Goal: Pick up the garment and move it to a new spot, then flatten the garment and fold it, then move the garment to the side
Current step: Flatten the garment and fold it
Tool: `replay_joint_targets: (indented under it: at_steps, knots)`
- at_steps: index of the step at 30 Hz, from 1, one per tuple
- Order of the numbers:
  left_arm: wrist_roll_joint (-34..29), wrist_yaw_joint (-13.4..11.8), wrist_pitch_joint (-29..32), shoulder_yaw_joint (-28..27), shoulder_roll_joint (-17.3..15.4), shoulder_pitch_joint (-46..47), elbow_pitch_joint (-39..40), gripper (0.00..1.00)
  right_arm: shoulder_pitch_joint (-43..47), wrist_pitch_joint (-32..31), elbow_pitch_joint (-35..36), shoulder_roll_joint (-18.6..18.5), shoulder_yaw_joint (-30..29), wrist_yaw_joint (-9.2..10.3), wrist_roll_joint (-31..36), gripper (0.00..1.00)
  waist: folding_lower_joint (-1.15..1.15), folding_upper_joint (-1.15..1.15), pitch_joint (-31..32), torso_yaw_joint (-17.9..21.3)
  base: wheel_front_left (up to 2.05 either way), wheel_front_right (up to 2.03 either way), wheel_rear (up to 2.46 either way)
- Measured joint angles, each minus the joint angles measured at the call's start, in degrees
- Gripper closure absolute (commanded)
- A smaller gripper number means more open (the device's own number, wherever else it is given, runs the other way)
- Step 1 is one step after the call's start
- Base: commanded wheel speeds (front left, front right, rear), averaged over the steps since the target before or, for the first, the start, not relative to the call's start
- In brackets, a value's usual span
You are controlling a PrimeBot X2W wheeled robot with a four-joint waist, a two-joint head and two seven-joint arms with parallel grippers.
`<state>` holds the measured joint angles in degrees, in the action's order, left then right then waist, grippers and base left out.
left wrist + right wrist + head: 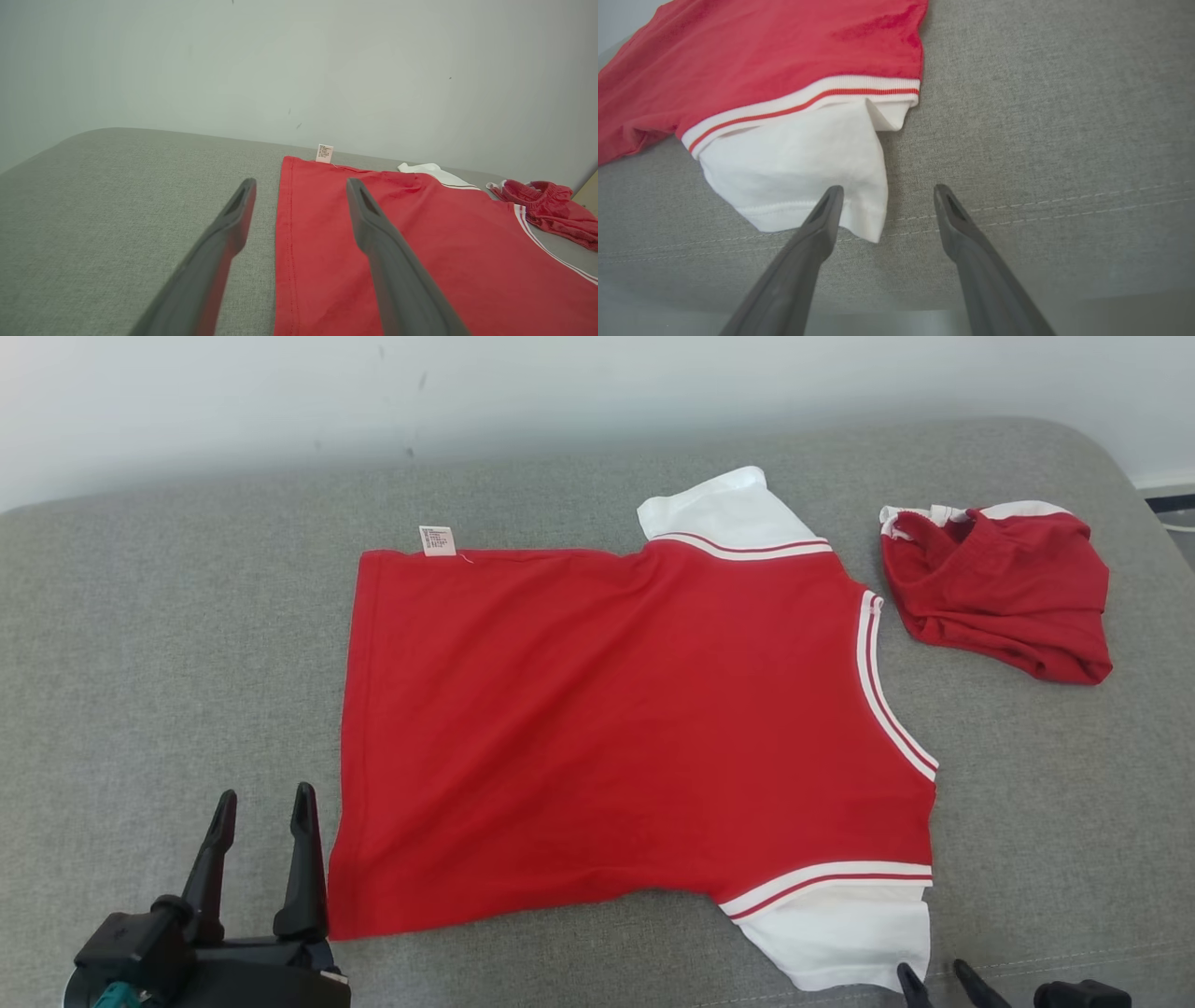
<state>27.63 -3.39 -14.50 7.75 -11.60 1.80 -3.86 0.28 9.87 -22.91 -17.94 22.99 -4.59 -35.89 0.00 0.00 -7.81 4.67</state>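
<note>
The red shirt (616,728) lies spread flat across the middle of the head view on a grey cushion (140,663). Its hem runs down the left side of the frame and its striped neckline sits at the right. One white sleeve (724,509) points to the top of the frame and the other (840,933) to the bottom. A small white label (437,539) sticks out at the shirt's upper left corner.

The left gripper (264,795) is at the lower left of the head view. Its fingers are spread well apart and nothing is between them. The nearer finger (301,859) stands just beside the shirt's lower left corner; whether it touches the cloth cannot be told. In the left wrist view this gripper (301,184) straddles the hem, with one finger over bare cushion (117,210) and the other over the red cloth (420,242).

The right gripper (934,971) shows at the bottom right edge of the head view, just below the lower sleeve. In the right wrist view it (888,189) is also wide apart and grips nothing. Its left-hand finger (822,219) overlaps the edge of the white sleeve (798,158), and the other is over the bare cushion (1064,140) near a stitched seam (1064,203). Contact with the sleeve cannot be judged.

A crumpled pair of red shorts (1004,588) lies apart from the shirt at the upper right of the head view.
</note>
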Motion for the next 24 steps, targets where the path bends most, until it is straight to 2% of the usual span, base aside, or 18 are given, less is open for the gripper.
replay_joint_targets:
  at_steps: [8, 10, 12, 14, 15, 20, 24]
  knots:
    - [-0.10, 0.41, 0.00, -0.26, 0.43, 0.06, -0.27, 0.00, -2.70, -1.27, -2.87, 1.14, 1.70, -1.30, -0.67, 0.00, 0.00, 0.00, -0.61, -0.25, 0.00, 0.00, 0.00]
    - [-0.48, 0.45, 0.00, -0.27, 0.62, 0.08, -0.44, 0.00, -3.04, -1.46, -3.55, 1.38, 2.22, -1.47, -0.98, 0.21, 0.00, 0.00, -0.70, -0.32, 0.00, 0.00, 0.00]
    - [-0.55, 0.46, 0.00, -0.30, 0.74, 0.08, -0.55, 0.00, -3.32, -1.74, -4.08, 1.59, 2.63, -1.55, -1.01, 0.57, 0.00, 0.00, -0.76, -0.40, 0.00, 0.00, 0.00]
    - [-0.56, 0.62, 0.00, -0.34, 0.84, 0.09, -0.65, 0.00, -3.38, -1.74, -4.79, 1.69, 2.91, -1.70, -1.26, 0.76, 0.01, 0.00, -0.82, -0.49, 0.00, 0.00, 0.00]
    - [-0.57, 0.89, 0.00, -0.40, 0.85, 0.09, -0.70, 0.00, -3.39, -1.74, -5.09, 1.69, 3.03, -1.91, -1.46, 1.00, 0.00, 0.00, -0.83, -0.52, 0.00, 0.00, 0.00]
    - [-0.56, 0.97, 0.00, -0.43, 1.03, 0.09, -1.70, 0.00, -3.86, -1.70, -5.60, 1.77, 3.71, -2.05, -1.86, 1.00, 0.00, 0.00, -0.91, -0.60, 0.00, 0.00, 0.00]
    - [-0.20, 1.45, 0.58, 0.26, 1.58, 0.04, -5.69, 0.00, -4.60, -1.63, -5.76, 1.76, 4.54, -2.26, -2.01, 1.00, 0.00, 0.00, -0.95, -0.46, 0.00, 0.00, 0.00]
